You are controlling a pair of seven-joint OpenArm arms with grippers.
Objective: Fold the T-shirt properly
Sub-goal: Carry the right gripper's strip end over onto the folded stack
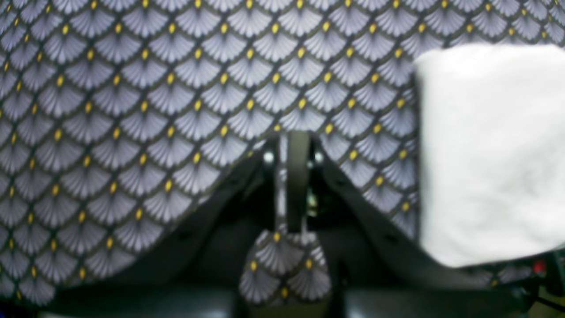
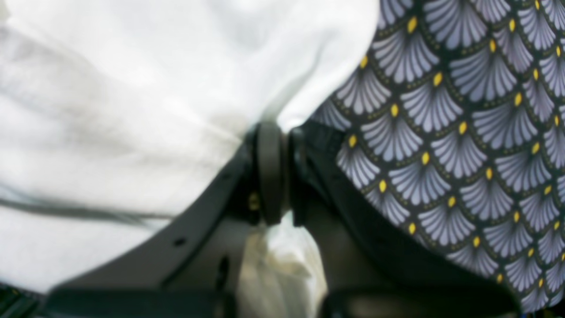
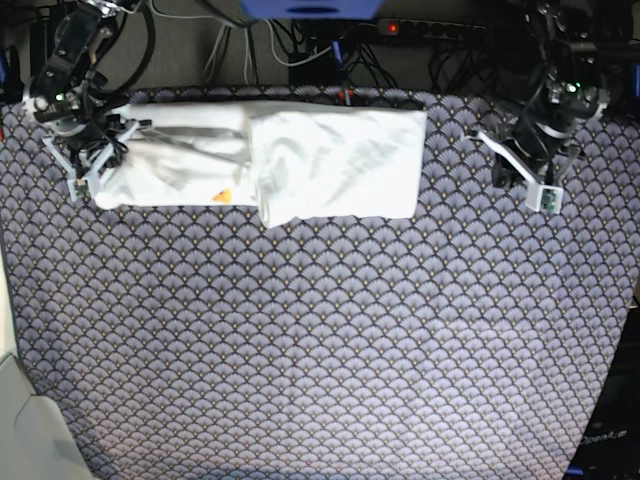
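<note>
Base view: the patterned tablecloth (image 3: 320,340) lies bare from 3 through 6 to 9 o'clock, giving open passage. The folded T-shirt (image 3: 300,165) blocks the band from 10 to 12 o'clock, with the right gripper (image 3: 88,158) at its 9 o'clock end. At 2 o'clock stands the left gripper (image 3: 530,180); cables (image 3: 300,40) crowd the 12 o'clock edge.

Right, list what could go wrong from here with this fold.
1. The right gripper pinches only a small bunch at the end of the white cotton T-shirt; a pull could slip it free.
2. The shirt lies as a long rumpled strip, its right half doubled over. Folding now may trap those creases.
3. The left gripper is shut beside the shirt over the scallop-patterned cloth, so nothing anchors that end; it may drag.
</note>
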